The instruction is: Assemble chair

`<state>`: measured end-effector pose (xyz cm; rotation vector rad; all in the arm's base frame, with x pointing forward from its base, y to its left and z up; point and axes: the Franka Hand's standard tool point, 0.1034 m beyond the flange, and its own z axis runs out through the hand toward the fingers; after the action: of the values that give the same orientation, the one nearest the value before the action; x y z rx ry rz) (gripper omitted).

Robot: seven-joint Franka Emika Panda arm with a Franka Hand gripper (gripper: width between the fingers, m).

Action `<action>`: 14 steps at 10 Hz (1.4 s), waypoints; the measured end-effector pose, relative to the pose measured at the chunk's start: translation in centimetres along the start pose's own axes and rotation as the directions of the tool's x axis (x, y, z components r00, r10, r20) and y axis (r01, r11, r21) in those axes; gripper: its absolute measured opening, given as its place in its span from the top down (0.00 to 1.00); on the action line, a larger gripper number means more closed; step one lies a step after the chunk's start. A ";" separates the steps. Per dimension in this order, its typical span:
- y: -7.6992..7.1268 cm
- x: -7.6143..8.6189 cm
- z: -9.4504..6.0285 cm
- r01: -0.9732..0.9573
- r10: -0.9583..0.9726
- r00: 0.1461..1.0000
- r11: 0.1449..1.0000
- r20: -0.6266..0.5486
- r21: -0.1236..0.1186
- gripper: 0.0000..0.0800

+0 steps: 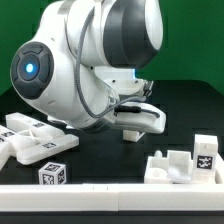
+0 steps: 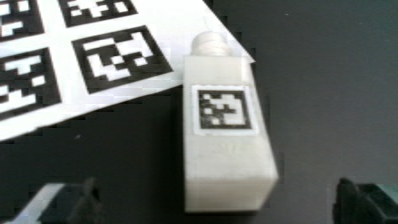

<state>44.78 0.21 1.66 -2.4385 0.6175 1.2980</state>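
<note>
Claw [image 2: 214, 200] wide apart, straddling one chair leg [image 2: 222, 115] lying flat on tabletop [image 2: 329, 90] beside marker board [image 2: 71, 50]; other chair pieces [image 1: 30, 140] loose, nothing visibly joined, assembly judged barely begun

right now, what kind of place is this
Probably a robotics lab test bench: a white robot arm over a black table, a plain green backdrop, and white chair parts printed with square tracking tags.
</note>
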 end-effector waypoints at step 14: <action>-2.5 -1.7 -5.3 0.050 -0.043 0.984 0.998 -0.173 0.034 0.64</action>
<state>48.96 0.29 6.12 -2.5359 0.6185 1.0556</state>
